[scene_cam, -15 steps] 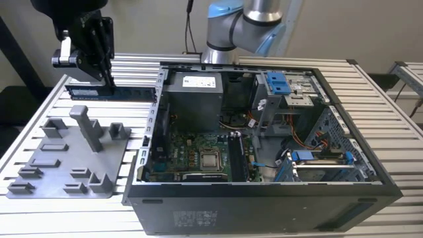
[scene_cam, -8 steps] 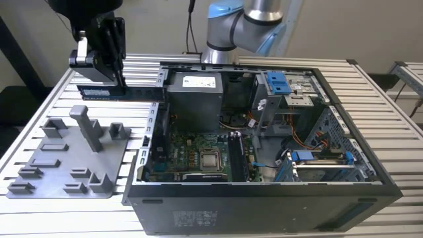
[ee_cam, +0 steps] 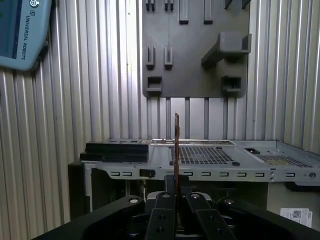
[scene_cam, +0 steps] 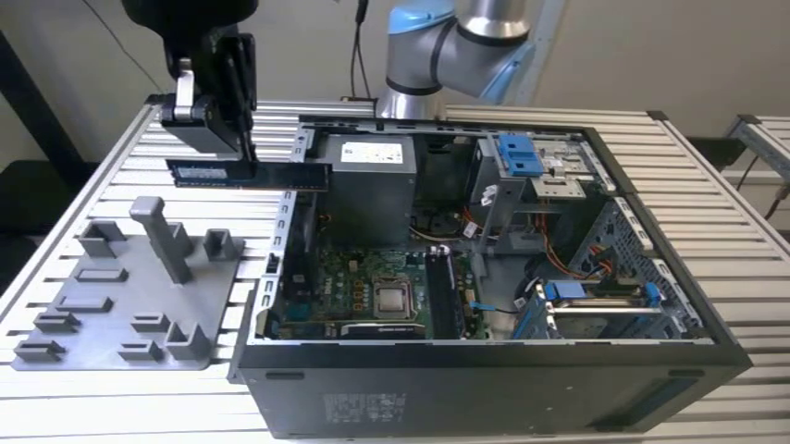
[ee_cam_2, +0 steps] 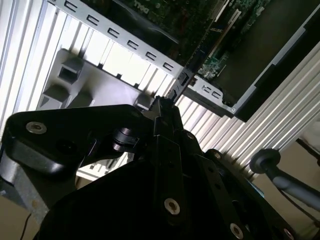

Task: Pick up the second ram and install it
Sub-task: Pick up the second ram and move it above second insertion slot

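The pincer is clamped on the second ram, which is held edge-on over the case wall. Level carriage, square to the motherboard, is judged essential.

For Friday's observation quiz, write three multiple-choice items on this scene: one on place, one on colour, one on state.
1. Where is the second ram? A. plugged into a slot B. held aloft in the tool C. lying flat
2. What colour are the plastic clips in the computer case? A. red B. blue C. yellow
3. The computer case is: A. open B. closed C. wrapped
Answers: 1 B, the tool is shut on it; 2 B, plainly blue; 3 A, the motherboard shows inside.
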Motion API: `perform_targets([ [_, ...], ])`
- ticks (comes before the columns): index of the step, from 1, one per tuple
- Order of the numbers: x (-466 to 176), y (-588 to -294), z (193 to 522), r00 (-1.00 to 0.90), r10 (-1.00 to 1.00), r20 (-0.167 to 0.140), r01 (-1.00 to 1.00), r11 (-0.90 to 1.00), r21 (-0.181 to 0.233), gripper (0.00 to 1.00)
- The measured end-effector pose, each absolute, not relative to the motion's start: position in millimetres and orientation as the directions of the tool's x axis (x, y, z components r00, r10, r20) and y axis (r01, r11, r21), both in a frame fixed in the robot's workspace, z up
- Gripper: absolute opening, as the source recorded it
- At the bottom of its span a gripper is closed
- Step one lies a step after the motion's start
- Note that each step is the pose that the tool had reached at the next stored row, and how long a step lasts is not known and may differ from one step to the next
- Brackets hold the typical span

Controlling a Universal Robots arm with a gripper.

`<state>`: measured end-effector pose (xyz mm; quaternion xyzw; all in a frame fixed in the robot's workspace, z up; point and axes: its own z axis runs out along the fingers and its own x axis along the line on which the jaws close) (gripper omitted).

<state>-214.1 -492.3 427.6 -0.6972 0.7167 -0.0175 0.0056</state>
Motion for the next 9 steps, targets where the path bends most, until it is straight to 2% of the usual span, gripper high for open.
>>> perform_targets([
  [9,-193.4,-492.3,427.6,-0.028,-0.999,0.016,-0.999,0.027,-0.033,0.14],
])
